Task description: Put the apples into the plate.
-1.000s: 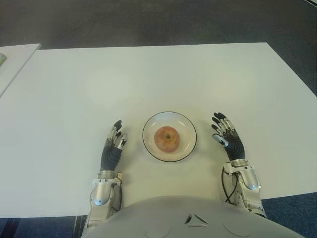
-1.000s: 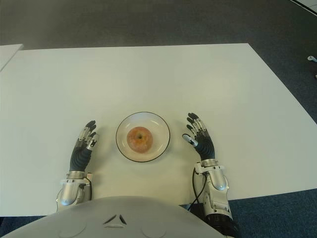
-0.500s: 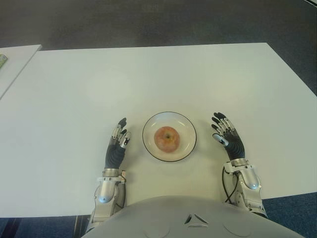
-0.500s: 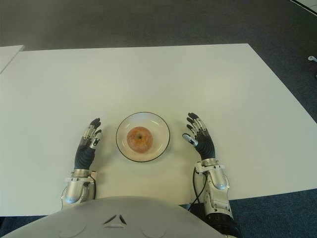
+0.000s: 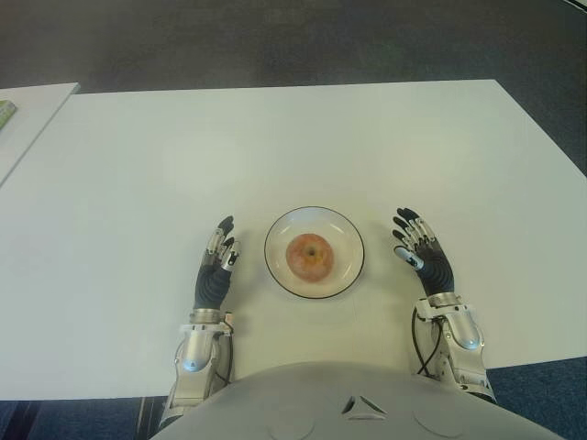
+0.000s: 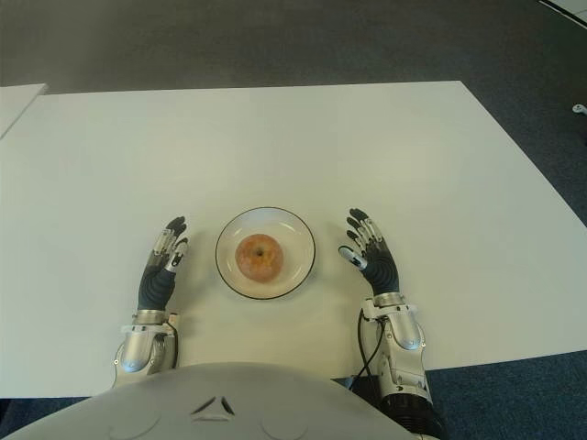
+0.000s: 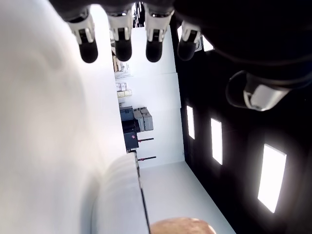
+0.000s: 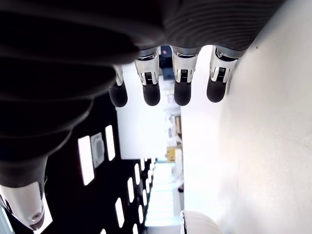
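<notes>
One reddish-yellow apple (image 5: 309, 257) sits in the middle of a white plate (image 5: 345, 238) with a dark rim, near the front of the white table (image 5: 275, 137). My left hand (image 5: 216, 261) shows just left of the plate with its fingers straight and nothing in it. Right of the plate is my right hand (image 5: 417, 246), fingers likewise spread and empty. In the left wrist view the fingertips (image 7: 123, 48) hang free over bare table, and the apple (image 7: 181, 225) and plate rim (image 7: 122, 195) show beyond them. The right wrist view shows straight fingertips (image 8: 151, 92) too.
A second white table edge (image 5: 27, 119) shows at the far left with a small greenish thing (image 5: 5, 110) on it. Dark carpet (image 5: 293, 41) lies beyond the table's far edge and at the right.
My left hand has shifted a little to the right, closer to the plate. The right hand, apple and plate have not moved.
</notes>
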Controlling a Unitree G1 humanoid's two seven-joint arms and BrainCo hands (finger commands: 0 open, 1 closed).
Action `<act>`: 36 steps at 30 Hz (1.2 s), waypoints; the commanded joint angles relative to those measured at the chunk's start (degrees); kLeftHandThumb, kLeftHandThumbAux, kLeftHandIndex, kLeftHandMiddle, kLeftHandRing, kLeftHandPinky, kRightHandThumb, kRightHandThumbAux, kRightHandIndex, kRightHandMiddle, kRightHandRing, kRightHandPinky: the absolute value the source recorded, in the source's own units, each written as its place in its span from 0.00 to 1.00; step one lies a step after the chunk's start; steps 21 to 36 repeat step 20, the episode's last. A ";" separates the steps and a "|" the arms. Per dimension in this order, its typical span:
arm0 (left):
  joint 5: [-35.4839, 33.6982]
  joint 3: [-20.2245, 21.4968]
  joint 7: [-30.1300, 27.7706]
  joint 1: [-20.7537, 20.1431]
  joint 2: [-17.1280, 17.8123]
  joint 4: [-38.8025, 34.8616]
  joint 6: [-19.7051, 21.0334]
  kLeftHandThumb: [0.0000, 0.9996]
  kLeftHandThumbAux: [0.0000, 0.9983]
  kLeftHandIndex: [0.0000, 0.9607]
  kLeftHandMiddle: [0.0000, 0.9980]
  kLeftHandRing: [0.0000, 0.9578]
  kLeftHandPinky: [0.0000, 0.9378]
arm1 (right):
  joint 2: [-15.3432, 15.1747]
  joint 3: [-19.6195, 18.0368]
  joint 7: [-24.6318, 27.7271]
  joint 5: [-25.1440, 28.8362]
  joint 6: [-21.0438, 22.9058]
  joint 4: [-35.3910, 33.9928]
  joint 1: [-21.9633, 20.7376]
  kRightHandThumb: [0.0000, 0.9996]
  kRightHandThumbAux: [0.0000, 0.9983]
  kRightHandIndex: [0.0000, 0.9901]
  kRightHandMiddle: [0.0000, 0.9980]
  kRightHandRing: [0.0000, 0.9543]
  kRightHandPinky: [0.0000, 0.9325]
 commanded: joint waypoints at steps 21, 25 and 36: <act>-1.26 -0.43 2.36 1.79 -3.25 -0.36 21.22 0.00 0.45 0.00 0.02 0.03 0.06 | 1.09 0.84 0.34 0.48 4.97 3.09 2.88 0.17 0.62 0.10 0.12 0.10 0.11; -1.26 -0.43 2.36 1.79 -3.25 -0.36 21.22 0.00 0.45 0.00 0.02 0.03 0.06 | 1.09 0.84 0.34 0.48 4.97 3.09 2.88 0.17 0.62 0.10 0.12 0.10 0.11; -1.26 -0.43 2.36 1.79 -3.25 -0.36 21.22 0.00 0.45 0.00 0.02 0.03 0.06 | 1.09 0.84 0.34 0.48 4.97 3.09 2.88 0.17 0.62 0.10 0.12 0.10 0.11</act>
